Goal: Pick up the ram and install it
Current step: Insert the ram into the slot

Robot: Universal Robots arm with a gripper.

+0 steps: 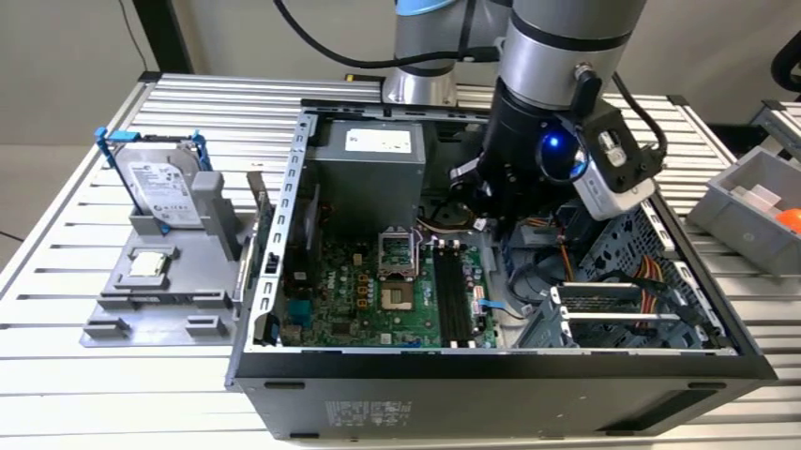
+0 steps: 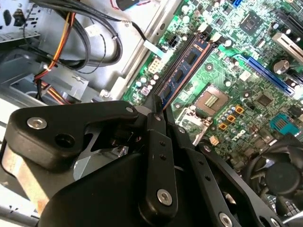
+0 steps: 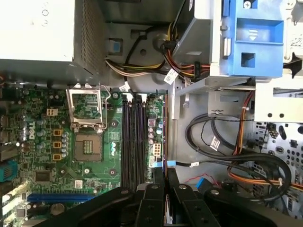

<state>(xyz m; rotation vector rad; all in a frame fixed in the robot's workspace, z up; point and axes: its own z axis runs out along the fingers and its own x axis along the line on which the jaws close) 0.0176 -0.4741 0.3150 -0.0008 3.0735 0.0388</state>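
Here arm reaches down into computer case [image 1: 501, 384]; gripper [image 2: 158, 111] pinched narrow over ram [image 2: 182, 75].

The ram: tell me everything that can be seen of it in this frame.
The ram shows in the second wrist view as a long, narrow blue-green board carrying a row of dark chips. It runs along the black memory slots on the motherboard, parallel to them. Whether it is seated or just above a slot cannot be told. Its near end is at the tip of the gripper.

no legible text, labels too small to read
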